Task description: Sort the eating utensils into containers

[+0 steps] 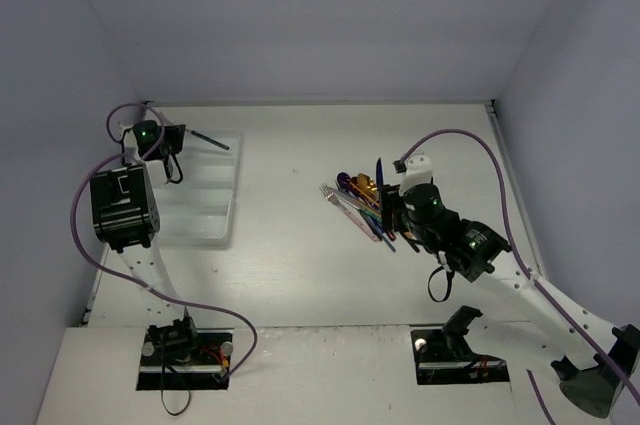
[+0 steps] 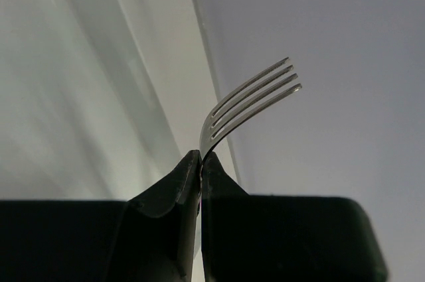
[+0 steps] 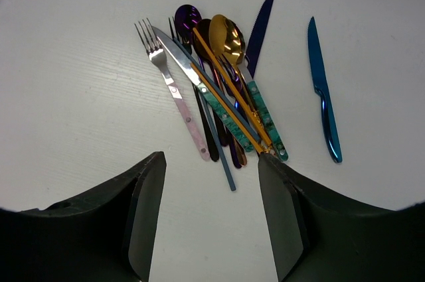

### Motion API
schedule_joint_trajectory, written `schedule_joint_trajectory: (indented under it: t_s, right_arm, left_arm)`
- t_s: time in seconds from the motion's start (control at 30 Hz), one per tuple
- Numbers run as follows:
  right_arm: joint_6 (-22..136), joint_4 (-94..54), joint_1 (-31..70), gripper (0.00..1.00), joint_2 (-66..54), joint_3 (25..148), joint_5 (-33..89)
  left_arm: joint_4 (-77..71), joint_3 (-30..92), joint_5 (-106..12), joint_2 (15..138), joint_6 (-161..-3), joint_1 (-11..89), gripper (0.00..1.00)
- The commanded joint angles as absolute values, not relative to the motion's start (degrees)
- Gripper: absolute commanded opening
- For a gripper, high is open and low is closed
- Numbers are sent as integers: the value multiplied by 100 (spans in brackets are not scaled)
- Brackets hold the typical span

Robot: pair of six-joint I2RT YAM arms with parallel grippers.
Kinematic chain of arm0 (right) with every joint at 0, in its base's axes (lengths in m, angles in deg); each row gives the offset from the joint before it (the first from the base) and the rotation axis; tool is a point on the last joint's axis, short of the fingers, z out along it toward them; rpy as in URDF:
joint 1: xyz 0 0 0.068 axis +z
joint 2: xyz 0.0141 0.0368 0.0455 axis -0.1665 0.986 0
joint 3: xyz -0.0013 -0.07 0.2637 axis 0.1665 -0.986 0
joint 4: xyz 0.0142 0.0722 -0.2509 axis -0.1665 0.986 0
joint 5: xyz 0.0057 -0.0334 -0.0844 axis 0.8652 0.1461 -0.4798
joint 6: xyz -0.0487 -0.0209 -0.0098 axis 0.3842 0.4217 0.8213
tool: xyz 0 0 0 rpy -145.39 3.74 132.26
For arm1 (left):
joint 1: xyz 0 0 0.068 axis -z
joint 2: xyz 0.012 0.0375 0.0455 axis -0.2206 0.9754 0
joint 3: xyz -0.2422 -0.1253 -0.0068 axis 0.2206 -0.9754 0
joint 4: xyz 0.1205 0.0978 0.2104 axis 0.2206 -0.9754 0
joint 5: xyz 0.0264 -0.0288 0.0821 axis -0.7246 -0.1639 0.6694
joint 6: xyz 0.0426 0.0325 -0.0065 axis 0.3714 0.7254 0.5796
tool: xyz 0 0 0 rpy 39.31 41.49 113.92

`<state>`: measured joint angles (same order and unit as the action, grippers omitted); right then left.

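Pressed-together fingers of the left gripper (image 2: 200, 157) clamp a silver fork (image 2: 255, 99) at its neck, tines at frame centre, above the white tray (image 1: 215, 217) at left in the top view. Align the fork with one compartment before release. The right gripper (image 3: 211, 162), jaws half open and holding nothing, hovers over the utensil pile (image 3: 219, 89). The fork's handle and the target compartment are hidden.
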<state>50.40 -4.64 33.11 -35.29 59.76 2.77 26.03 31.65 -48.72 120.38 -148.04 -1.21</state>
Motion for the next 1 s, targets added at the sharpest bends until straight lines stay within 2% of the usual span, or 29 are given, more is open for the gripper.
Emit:
schedule_joint_trajectory:
  t_s: [0.0, 0.23, 0.4, 0.47, 0.73, 0.93, 0.97]
  right_arm:
    - [4847, -645, 3234, 56, -3502, 5922, -25]
    - [4946, -649, 3173, 56, -3255, 5948, -91]
    - [4914, -649, 3164, 56, -3123, 5952, -93]
    - [4896, -641, 3155, 56, -3104, 5952, -76]
    - [4808, -633, 3035, 54, -2906, 5959, -44]
    - [4632, -614, 2717, 41, -1843, 6087, 627]
    - [4673, -623, 2711, 39, -1671, 6143, 776]
  left_arm:
    - [3233, 3020, -4876, 11658, -14769, -123, 4]
    - [3220, 2769, -4913, 11448, -14777, -131, 51]
    - [3031, 2538, -4884, 10988, -14860, -140, 69]
    - [2759, 2480, -4849, 10814, -14802, -149, 79]
    - [1949, 2408, -5425, 9950, -14579, -32, 83]
    - [380, 2312, -5917, 8810, -13280, 611, 83]
    - [-286, 2339, -5866, 8629, -12973, 809, 83]
